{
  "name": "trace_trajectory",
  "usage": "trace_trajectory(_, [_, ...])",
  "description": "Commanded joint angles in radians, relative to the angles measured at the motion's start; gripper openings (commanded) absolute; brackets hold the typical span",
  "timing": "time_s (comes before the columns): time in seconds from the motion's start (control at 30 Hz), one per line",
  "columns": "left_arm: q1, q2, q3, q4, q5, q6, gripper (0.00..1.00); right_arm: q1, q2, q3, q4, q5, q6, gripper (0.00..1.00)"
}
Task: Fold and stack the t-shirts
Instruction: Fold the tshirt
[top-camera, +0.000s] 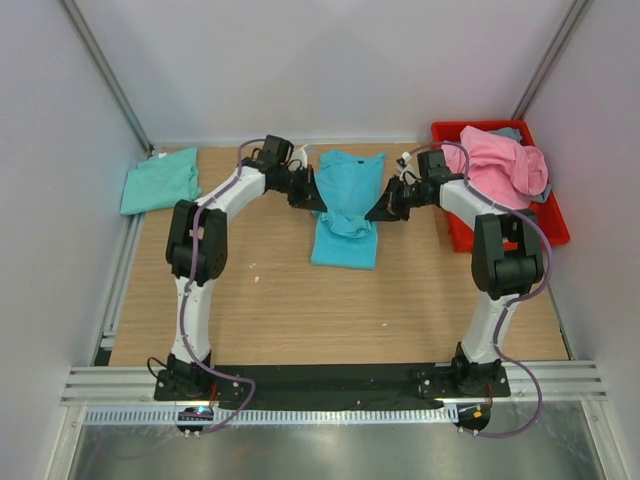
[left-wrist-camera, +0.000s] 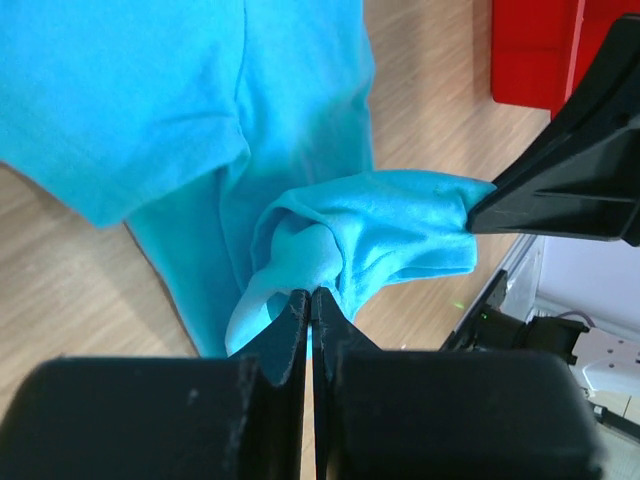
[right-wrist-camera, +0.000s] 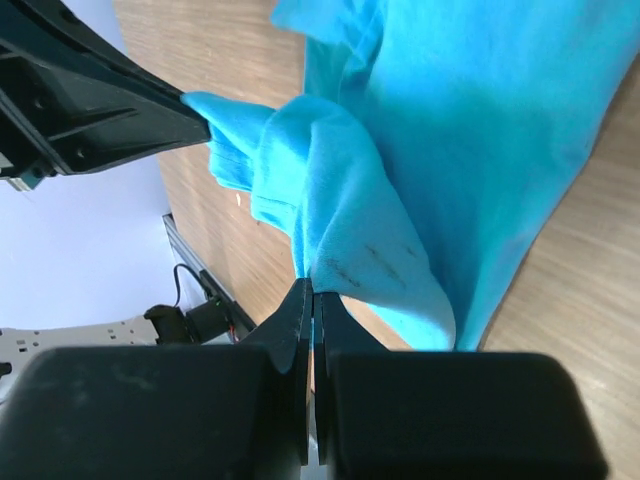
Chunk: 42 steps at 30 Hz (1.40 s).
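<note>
A turquoise-blue t-shirt (top-camera: 346, 207) lies at the middle back of the table, bunched across its middle. My left gripper (top-camera: 318, 203) is shut on its left edge and my right gripper (top-camera: 372, 214) is shut on its right edge. Up close the left gripper (left-wrist-camera: 309, 295) pinches a raised fold of the blue cloth (left-wrist-camera: 380, 235), and the right gripper (right-wrist-camera: 312, 288) pinches the opposite end of that fold (right-wrist-camera: 330, 200). A mint-green t-shirt (top-camera: 160, 181) lies folded at the back left. A pink t-shirt (top-camera: 506, 166) is heaped in the red bin with a grey-blue one (top-camera: 508, 132) under it.
The red plastic bin (top-camera: 552, 222) stands at the back right corner of the wooden table (top-camera: 330, 310). Grey walls close in the left, back and right sides. A metal rail (top-camera: 330, 385) with both arm bases runs along the near edge.
</note>
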Motion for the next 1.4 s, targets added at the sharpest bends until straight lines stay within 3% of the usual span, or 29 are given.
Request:
trace_trajectory(0.0, [0.006, 0.034, 0.084, 0.005, -0.006, 0.001, 0.00, -0.005, 0.024, 0.080, 0.009, 0.013, -0.037, 0.01])
trace_trajectory(0.33, [0.015, 0.089, 0.187, 0.024, -0.087, 0.000, 0.00, -0.017, 0.093, 0.148, 0.018, 0.048, -0.073, 0.01])
trace_trajectory(0.37, [0.015, 0.093, 0.196, 0.022, -0.088, 0.003, 0.06, -0.024, 0.098, 0.165, 0.017, 0.055, -0.084, 0.02])
trace_trajectory(0.4, [0.018, 0.098, 0.206, 0.016, -0.104, 0.001, 0.24, -0.027, 0.103, 0.179, 0.015, 0.056, -0.125, 0.22])
trace_trajectory(0.47, [0.020, 0.090, 0.216, 0.007, -0.110, 0.006, 0.33, -0.043, 0.110, 0.227, -0.014, 0.070, -0.173, 0.53])
trace_trajectory(0.5, [0.020, 0.084, 0.212, 0.005, -0.114, 0.003, 0.44, -0.050, 0.107, 0.245, -0.028, 0.081, -0.214, 0.65])
trace_trajectory(0.57, [0.024, 0.052, 0.190, 0.007, -0.076, 0.013, 0.50, -0.060, 0.106, 0.295, -0.078, 0.081, -0.257, 0.72])
trace_trajectory(0.6, [0.029, 0.037, 0.178, 0.005, -0.052, 0.030, 0.60, -0.071, 0.103, 0.309, -0.097, 0.079, -0.276, 0.80])
trace_trajectory(0.7, [0.035, -0.035, 0.074, 0.022, 0.023, 0.015, 0.61, -0.079, 0.084, 0.331, -0.178, 0.084, -0.346, 0.81])
trace_trajectory(0.83, [0.029, -0.106, -0.067, 0.070, 0.109, -0.036, 0.61, -0.082, 0.081, 0.266, -0.233, -0.020, -0.362, 0.80])
trace_trajectory(1.0, [-0.034, -0.141, -0.202, 0.091, 0.206, 0.010, 0.61, -0.067, 0.142, 0.222, -0.238, -0.180, -0.365, 0.79])
trace_trajectory(1.13, [-0.074, -0.140, -0.262, 0.104, 0.223, 0.027, 0.61, -0.027, 0.114, 0.108, -0.103, -0.214, -0.319, 0.76])
trace_trajectory(1.37, [-0.077, -0.049, -0.253, 0.127, 0.211, 0.021, 0.58, 0.065, 0.109, 0.078, -0.068, -0.241, -0.265, 0.74])
